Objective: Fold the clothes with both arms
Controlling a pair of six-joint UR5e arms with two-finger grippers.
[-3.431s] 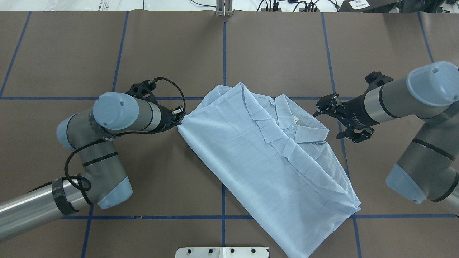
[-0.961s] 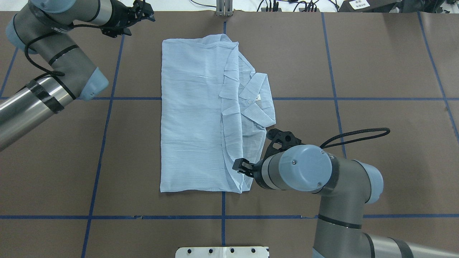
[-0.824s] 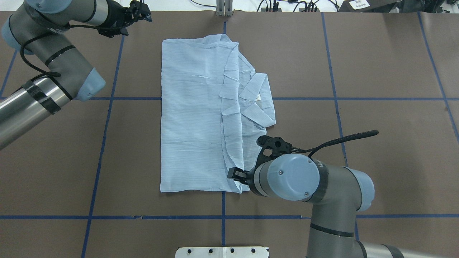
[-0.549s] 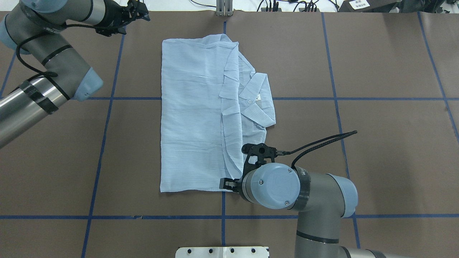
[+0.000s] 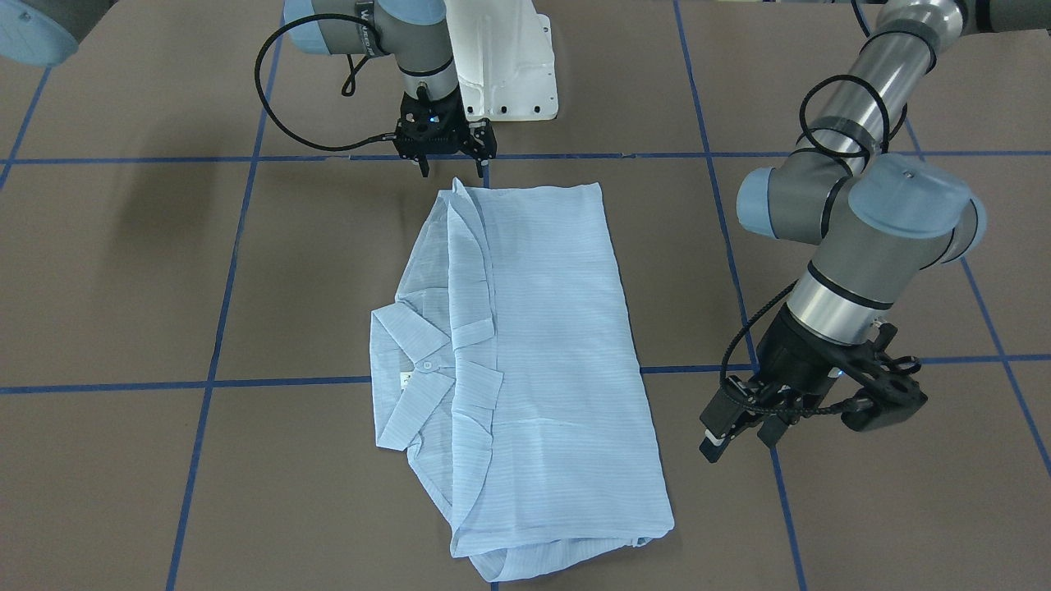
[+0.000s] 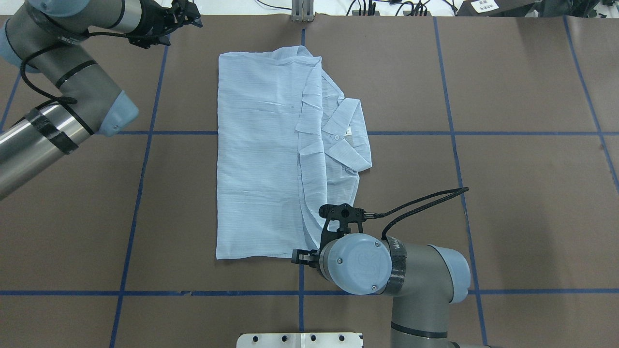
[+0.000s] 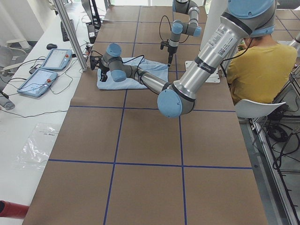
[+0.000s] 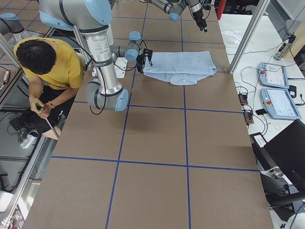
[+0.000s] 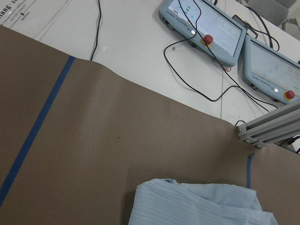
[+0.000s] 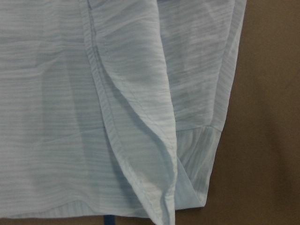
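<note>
The light blue striped shirt (image 6: pixel 261 159) lies flat on the brown table, folded into a long rectangle, collar and buttons on its right side; it also shows in the front view (image 5: pixel 542 353). My right gripper (image 5: pixel 452 167) hangs open and empty just over the shirt's near right hem corner. In the overhead view only one finger (image 6: pixel 301 256) shows beside the wrist. The right wrist view shows that hem corner (image 10: pixel 178 187) and no fingers. My left gripper (image 5: pixel 739 433) (image 6: pixel 180 21) is open and empty, off the shirt's far left corner.
The white base plate (image 6: pixel 300 340) sits at the near edge. An aluminium post (image 6: pixel 302 9) and two teach pendants (image 9: pixel 201 23) lie beyond the far edge. A person in yellow (image 8: pixel 47 62) sits beside the robot. Blue tape lines (image 6: pixel 145 145) cross the table.
Since 3.4 s ago the shirt has gone from diagonal to straight. In the last second my right arm slid left and nearer, to the hem corner. The left gripper barely moved.
</note>
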